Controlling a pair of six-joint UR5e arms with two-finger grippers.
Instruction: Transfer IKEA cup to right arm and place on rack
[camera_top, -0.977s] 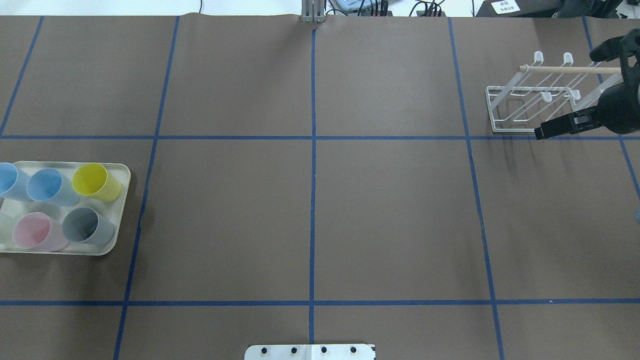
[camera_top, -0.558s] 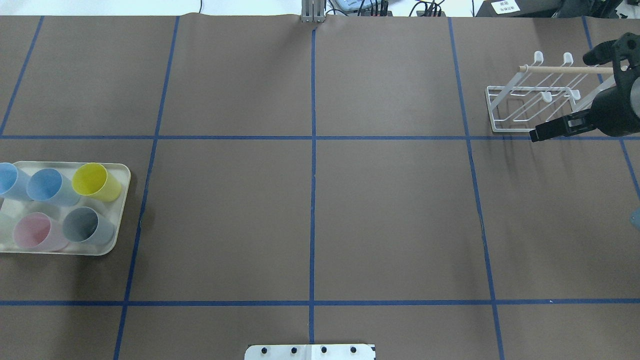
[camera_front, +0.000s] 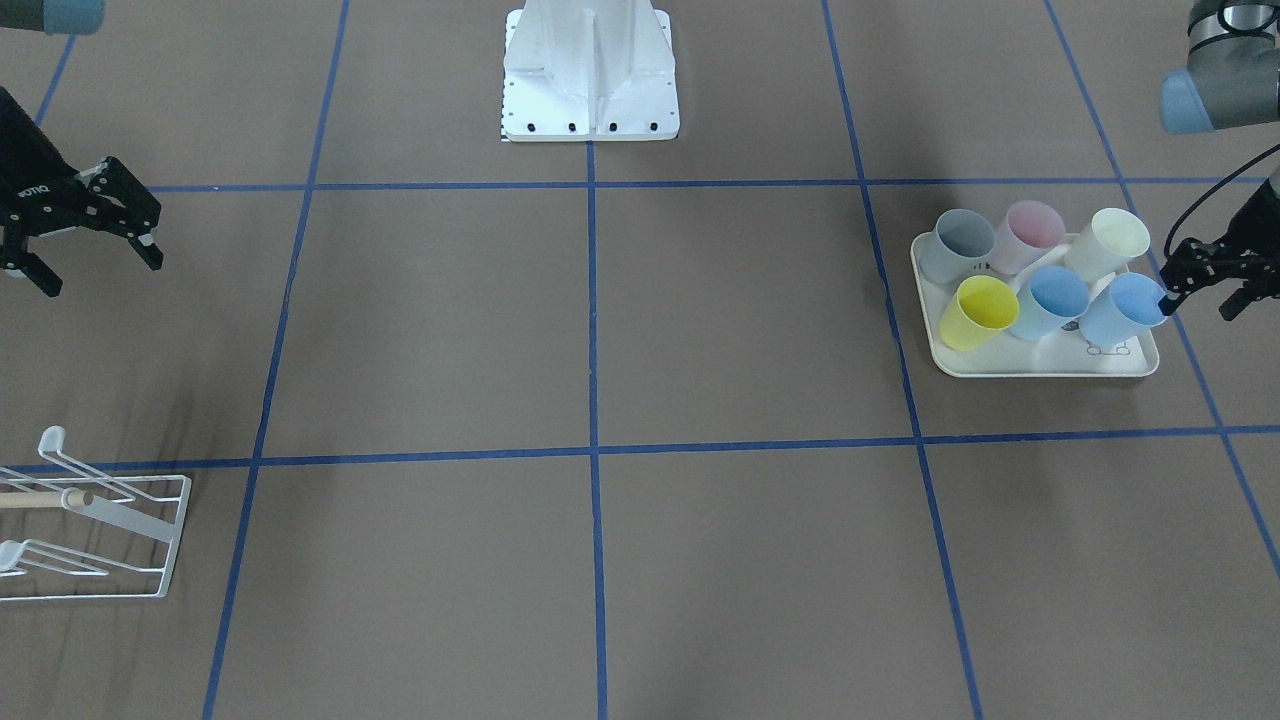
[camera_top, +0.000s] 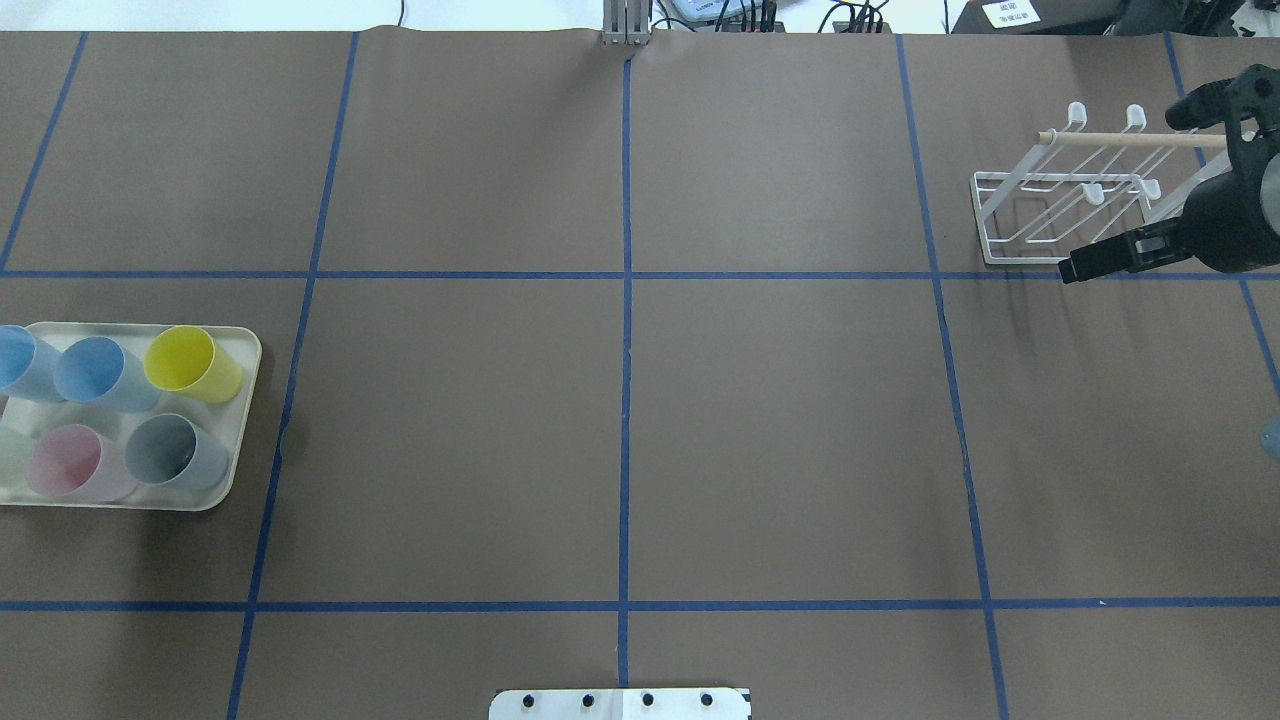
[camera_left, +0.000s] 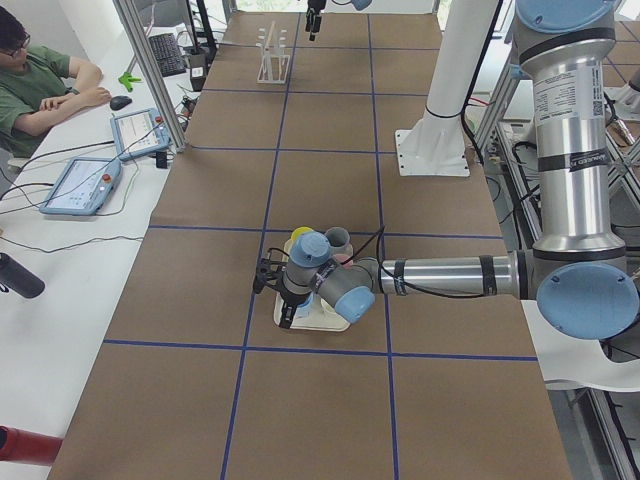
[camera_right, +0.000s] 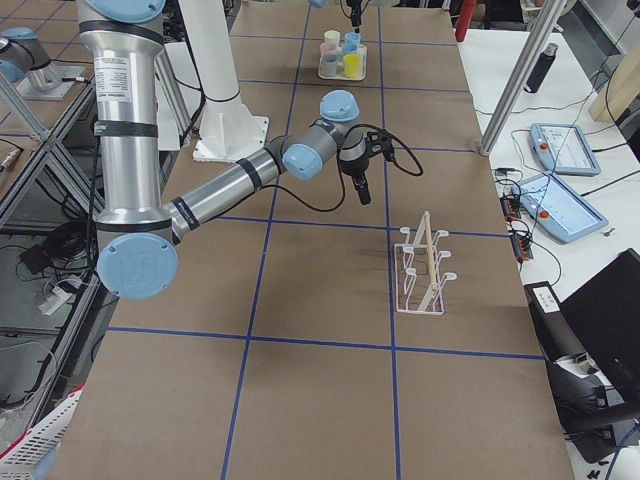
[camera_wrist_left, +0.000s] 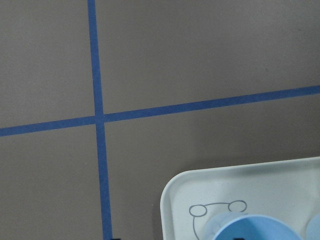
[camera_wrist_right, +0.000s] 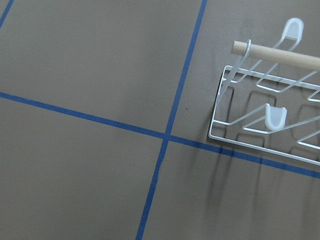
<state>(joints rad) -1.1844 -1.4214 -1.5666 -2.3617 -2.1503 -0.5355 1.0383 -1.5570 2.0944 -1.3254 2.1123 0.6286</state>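
Several pastel IKEA cups stand in a cream tray (camera_front: 1040, 366) on my left side. My left gripper (camera_front: 1196, 303) is open at the tray's outer end, one fingertip at the rim of the nearest blue cup (camera_front: 1118, 312). That cup's rim (camera_wrist_left: 250, 227) fills the bottom of the left wrist view. The white wire rack (camera_top: 1050, 195) with its wooden dowel stands at the far right. My right gripper (camera_top: 1135, 185) hovers open and empty above the rack's near side (camera_wrist_right: 265, 120). The left gripper is outside the overhead view.
Yellow (camera_front: 985, 310), grey (camera_front: 958, 245), pink (camera_front: 1030, 235) and cream (camera_front: 1110, 240) cups share the tray. A white post stands at the table's edge. A person (camera_left: 40, 80) sits beside the table with tablets (camera_left: 85, 180). Blue tape lines grid the brown surface.
My right gripper has drifted slightly toward the table's middle beside the rack. The cups and the tray have not moved.
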